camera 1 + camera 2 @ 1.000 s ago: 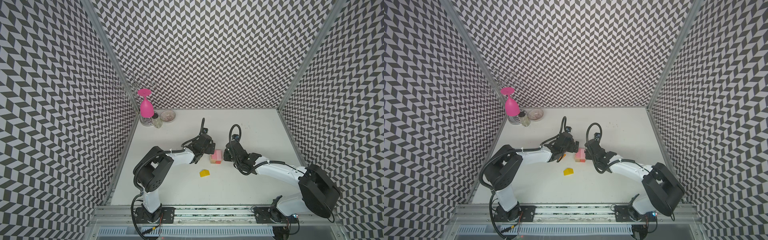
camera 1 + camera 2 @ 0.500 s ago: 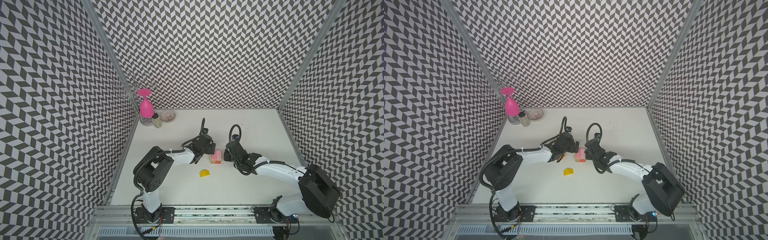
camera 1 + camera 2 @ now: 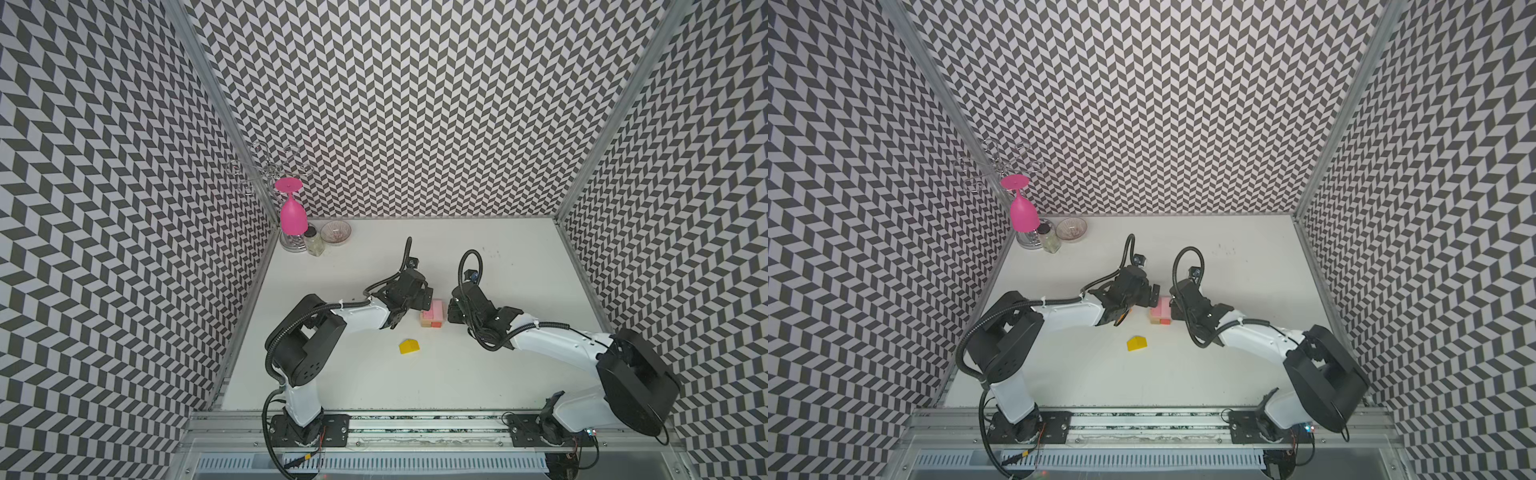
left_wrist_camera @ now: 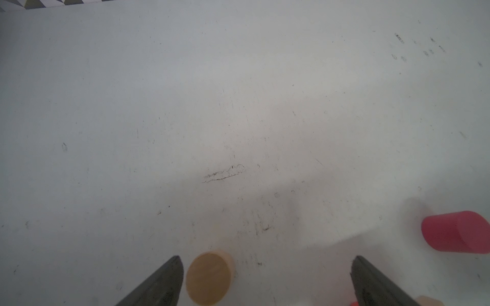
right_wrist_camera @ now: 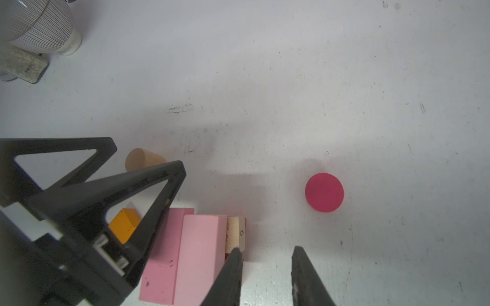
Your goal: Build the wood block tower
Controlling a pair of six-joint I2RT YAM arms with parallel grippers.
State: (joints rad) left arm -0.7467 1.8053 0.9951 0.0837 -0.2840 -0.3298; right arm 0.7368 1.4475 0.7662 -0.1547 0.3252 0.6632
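The tower point(image 3: 432, 314) is sitting at the middle of both top views, only a few blocks high – pink over tan and red – on the white surface point(image 3: 478, 386). The left gripper point(image 4: 266, 267) is hanging wide open with a tan cylinder point(image 4: 209, 278) between its jaws. This looks like a pick being lined up, which calls for closing squarely. The right gripper point(image 5: 267, 251) is hovering beside the stack, jaws narrowly parted and empty. The yellow house-shaped block point(image 3: 409, 346) is lying just below. Only the left arm has shifted slightly since a second ago.

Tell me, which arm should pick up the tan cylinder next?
Left. The left gripper is wide open, the tan cylinder lying just inside one finger. The right gripper, narrowly open and empty, sits beside the pink blocks, farther from it.
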